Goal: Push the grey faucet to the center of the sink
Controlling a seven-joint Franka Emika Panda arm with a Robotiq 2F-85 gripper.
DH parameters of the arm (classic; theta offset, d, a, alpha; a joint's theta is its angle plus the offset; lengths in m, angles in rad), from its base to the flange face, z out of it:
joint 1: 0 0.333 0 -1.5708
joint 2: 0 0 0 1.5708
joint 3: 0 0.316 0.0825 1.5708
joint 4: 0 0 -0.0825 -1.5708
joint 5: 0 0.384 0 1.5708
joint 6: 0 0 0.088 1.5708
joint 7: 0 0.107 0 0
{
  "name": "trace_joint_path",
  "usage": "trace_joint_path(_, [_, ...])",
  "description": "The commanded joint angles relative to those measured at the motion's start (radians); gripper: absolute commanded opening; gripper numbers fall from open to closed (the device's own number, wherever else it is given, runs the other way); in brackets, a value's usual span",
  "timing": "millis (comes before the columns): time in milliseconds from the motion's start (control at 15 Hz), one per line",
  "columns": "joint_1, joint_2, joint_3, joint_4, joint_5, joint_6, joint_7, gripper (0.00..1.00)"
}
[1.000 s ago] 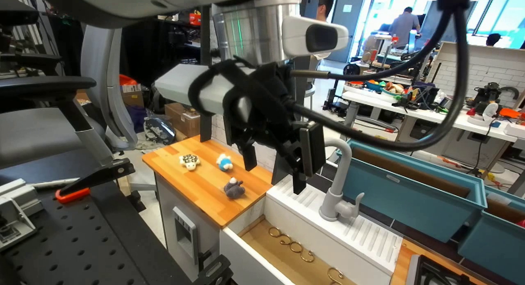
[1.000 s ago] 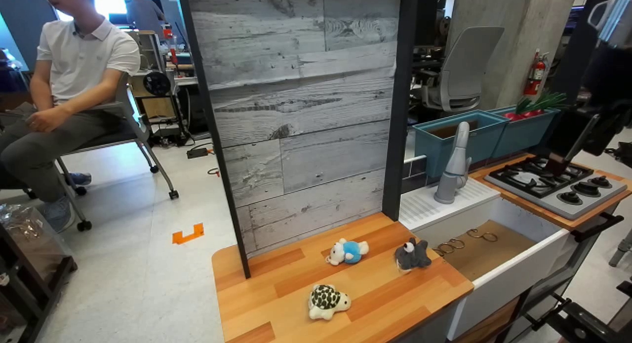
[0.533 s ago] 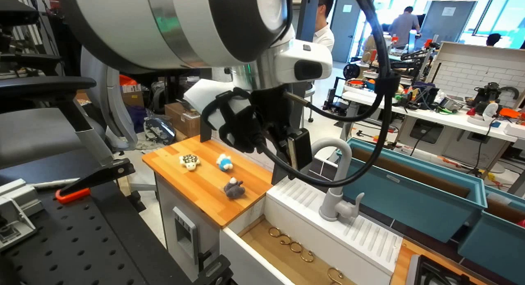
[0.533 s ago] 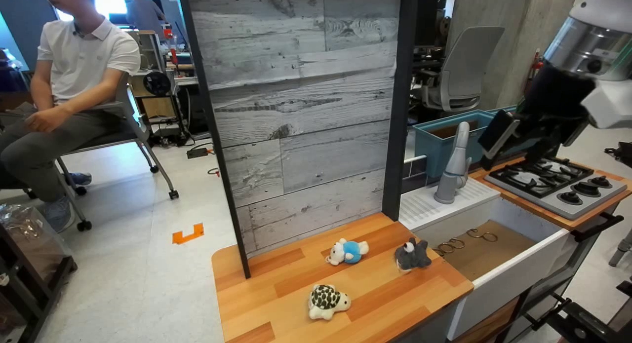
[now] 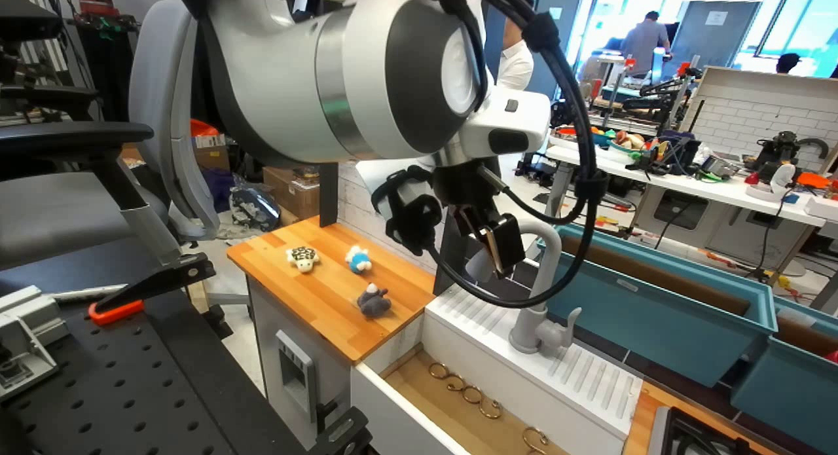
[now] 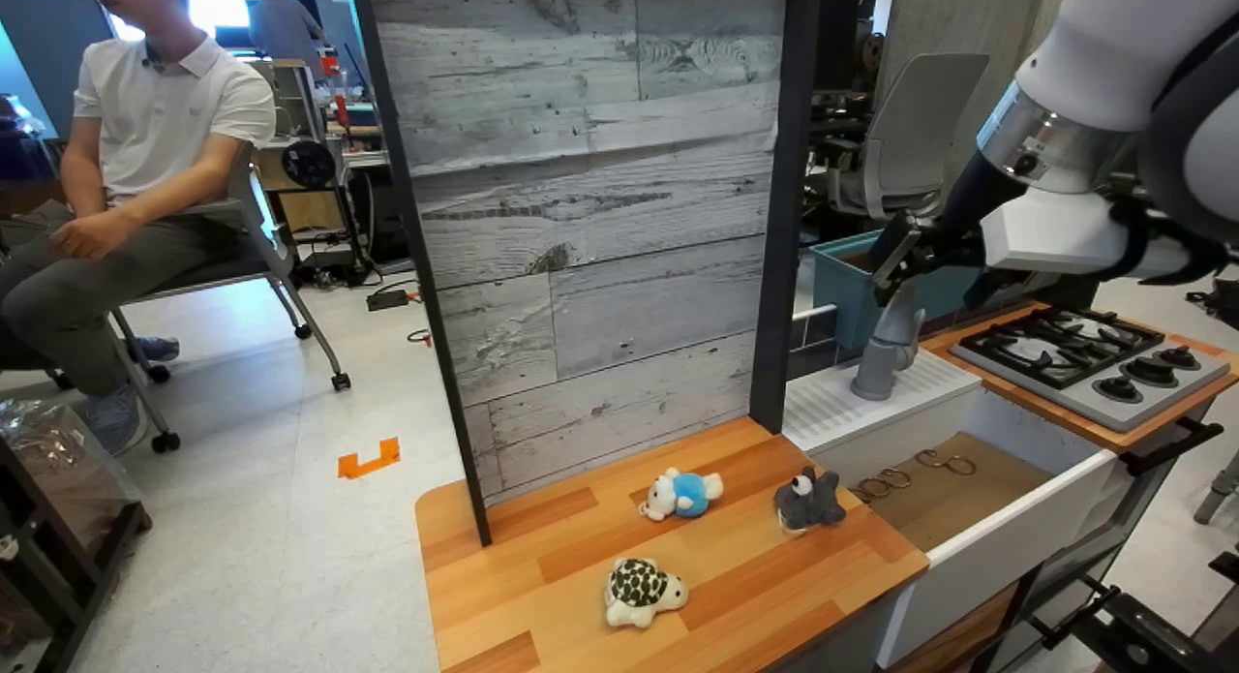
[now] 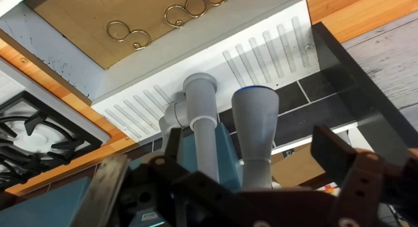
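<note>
The grey faucet stands upright on the white ribbed rim of the sink (image 5: 605, 393). Its base (image 5: 524, 330) shows in both exterior views (image 6: 876, 363). In the wrist view its upright tube and hanging spout (image 7: 256, 122) are seen from above. The sink (image 6: 823, 407) has pale walls and a brown floor; its rim (image 7: 284, 54) crosses the wrist view. My gripper (image 5: 486, 245) is open at the faucet's arch, which it partly hides in an exterior view (image 6: 937, 271). In the wrist view the spout shows between the spread fingers (image 7: 249, 140); I cannot tell whether they touch.
Gold ring hooks (image 7: 129, 34) lie in the sink. Teal planter boxes (image 5: 655, 304) stand behind the faucet. A stove (image 6: 1084, 363) is on one side; a wooden counter (image 6: 542, 615) with several plush toys (image 6: 811, 499) and a wood-look panel (image 6: 600, 208) is on the other.
My gripper has swung from beside the stove, leftward in an exterior view, to the faucet's arch, and has turned. The faucet, sink and toys have not moved.
</note>
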Motion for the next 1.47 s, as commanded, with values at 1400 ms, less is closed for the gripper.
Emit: trace_joint_path(1400, [0.19, 0.141, -0.077, 0.014, 0.753, -0.005, -0.445, 1.0])
